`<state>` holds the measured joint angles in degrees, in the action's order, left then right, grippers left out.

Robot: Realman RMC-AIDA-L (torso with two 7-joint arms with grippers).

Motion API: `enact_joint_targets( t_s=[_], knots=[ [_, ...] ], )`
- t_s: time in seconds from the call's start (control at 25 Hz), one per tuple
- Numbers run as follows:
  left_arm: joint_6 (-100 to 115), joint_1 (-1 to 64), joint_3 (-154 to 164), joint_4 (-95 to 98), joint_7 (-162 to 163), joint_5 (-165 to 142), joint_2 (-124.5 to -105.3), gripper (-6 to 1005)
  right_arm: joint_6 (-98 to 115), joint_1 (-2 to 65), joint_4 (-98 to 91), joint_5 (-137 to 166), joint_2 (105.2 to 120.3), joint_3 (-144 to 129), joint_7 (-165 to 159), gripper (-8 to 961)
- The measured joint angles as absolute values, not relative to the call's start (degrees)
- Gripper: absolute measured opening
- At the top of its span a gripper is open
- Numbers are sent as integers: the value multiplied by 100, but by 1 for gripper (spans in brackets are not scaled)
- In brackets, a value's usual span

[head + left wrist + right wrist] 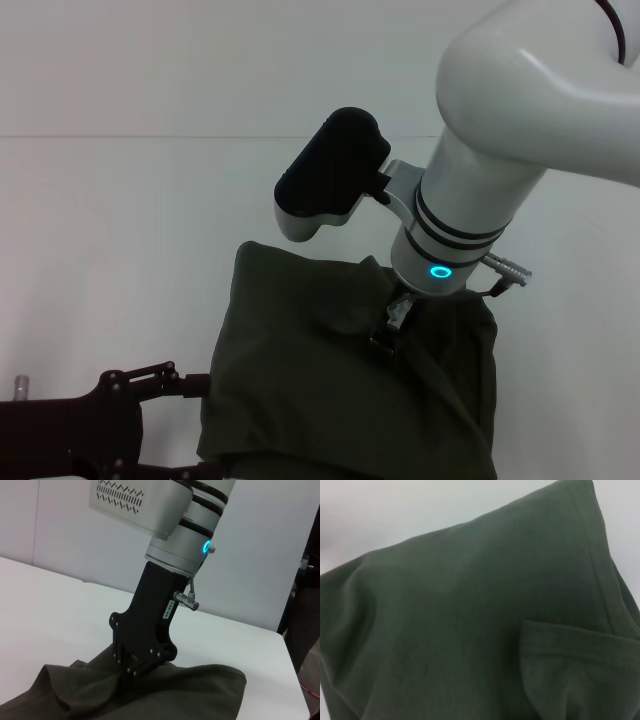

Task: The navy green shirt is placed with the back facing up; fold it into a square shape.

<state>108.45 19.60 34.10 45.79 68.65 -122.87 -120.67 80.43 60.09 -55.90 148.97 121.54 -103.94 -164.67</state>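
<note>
The navy green shirt (330, 390) lies on the white table (120, 230) at the near middle of the scene, already gathered into a thick, roughly rectangular bundle. Its long axis runs from the far edge toward the robot, and the near end passes out of the head view. The far edge lies across the table, with the far-left corner squared off and the far-right part humped and creased. The right side bulges outward near the far corner. A stitched hem and a folded flap of fabric (580, 665) show in the right wrist view, lying on top of the smoother layer beneath.

The right gripper (392, 325) comes down steeply from the big white arm and presses into the fabric at the far-right part of the bundle. In the left wrist view its black body (142, 645) sinks into a crease of the shirt (200, 690), and the cloth hides its tips, so I cannot tell whether they are apart or together, or whether they grip the fabric.

The left gripper (150, 385) sits low at the near left, just beside the shirt's left edge. Its black linkage points toward the cloth; it does not hold the shirt, and whether it touches it cannot be told.
</note>
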Motion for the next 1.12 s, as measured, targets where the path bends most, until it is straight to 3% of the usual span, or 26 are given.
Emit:
enact_joint_targets(
  t_s=[0.2,1.12],
  knots=[
    [10845,1947,3410,4579,6864,-12285,-12067,935,8046,5929,-5599,14734,12118,-10352,-16497,24],
    [10849,1921,3410,4443,6872,-12247,-12071,934,7691,4473,-4985,13330,12008,-7210,-15898,35]
  ],
)
